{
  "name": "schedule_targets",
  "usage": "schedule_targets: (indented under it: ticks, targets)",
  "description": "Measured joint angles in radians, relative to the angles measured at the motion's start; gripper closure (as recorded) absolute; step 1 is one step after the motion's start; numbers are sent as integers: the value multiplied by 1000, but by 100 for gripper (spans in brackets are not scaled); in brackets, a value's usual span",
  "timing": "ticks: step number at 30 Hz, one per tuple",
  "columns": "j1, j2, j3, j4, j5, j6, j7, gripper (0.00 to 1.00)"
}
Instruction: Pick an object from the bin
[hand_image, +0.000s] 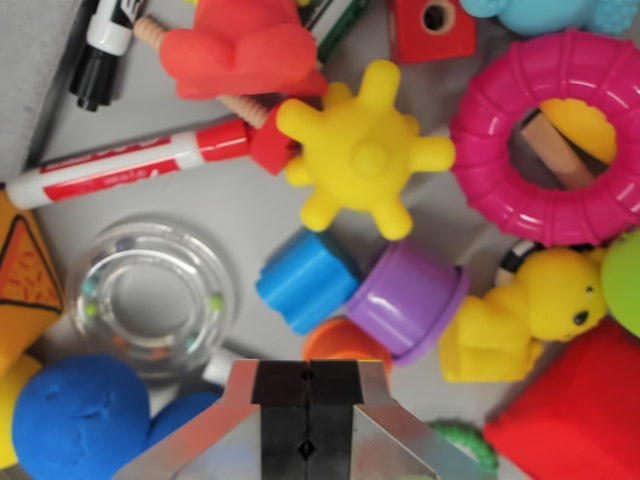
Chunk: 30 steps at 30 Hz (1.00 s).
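The gripper (308, 415) is clenched, black pads pressed together, grasping nothing, above the grey bin (200, 195). Just beyond it lie one knobbly yellow rubber ball (365, 150), one ribbed glossy pink ring (555, 140), one clear plastic ring (150, 297), one red-capped marker (130, 165), and stacked blue (305, 280) and purple cups (408, 300).

The gripper (308, 420) is covering part of the orange cup (340, 343). The red block (575, 410) is running off the bottom corner. The pink ring (490, 150) is hiding most of a brown stick (556, 155). The picture's top edge is cutting off the red toy (240, 50).
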Motion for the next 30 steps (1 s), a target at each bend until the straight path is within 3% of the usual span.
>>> schedule_targets:
  ticks: [11,30]
  targets:
    - [0,-79,0,21,-7,-103,5,100]
    - [0,-155,0,64,-11,-227,8,100]
